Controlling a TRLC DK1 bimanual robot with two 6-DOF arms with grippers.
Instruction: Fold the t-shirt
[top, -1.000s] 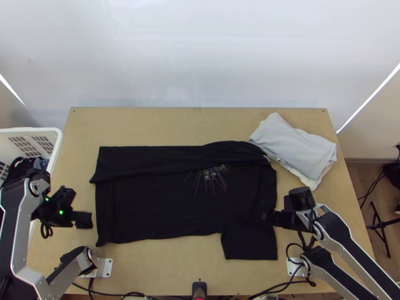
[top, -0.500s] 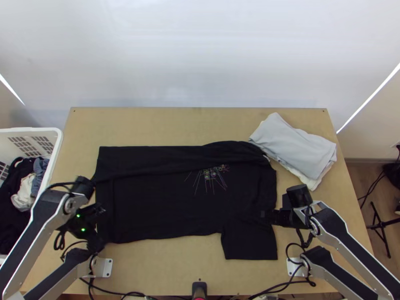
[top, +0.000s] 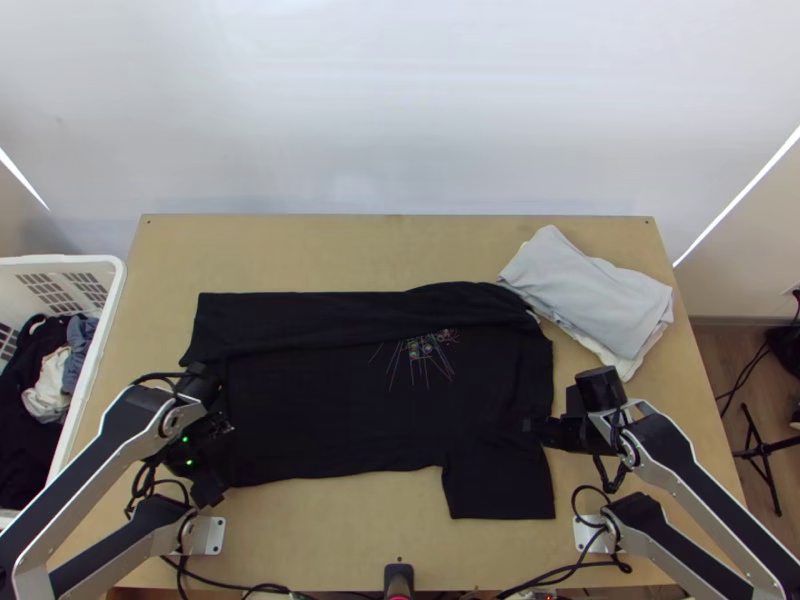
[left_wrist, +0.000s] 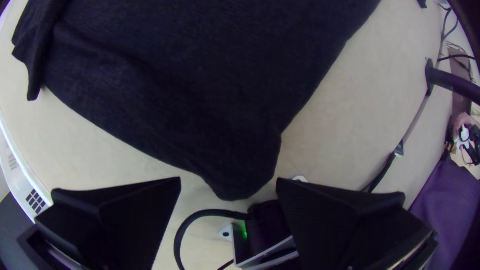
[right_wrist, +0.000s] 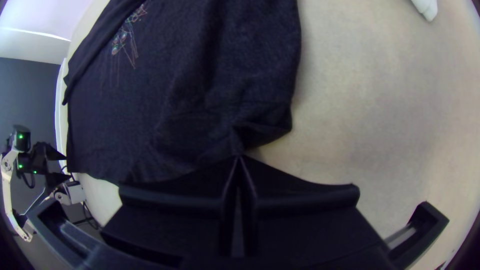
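The t-shirt (top: 330, 420) is pinched by the right gripper (right_wrist: 239, 157). Its near corner (left_wrist: 242, 170) may be missed if the wide-spread left gripper (left_wrist: 229, 180) is closed too soon.

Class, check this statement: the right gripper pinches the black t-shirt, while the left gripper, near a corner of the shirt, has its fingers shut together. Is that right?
Not quite: the left gripper has its fingers spread apart, as the left wrist view shows. The right gripper does pinch the black t-shirt.
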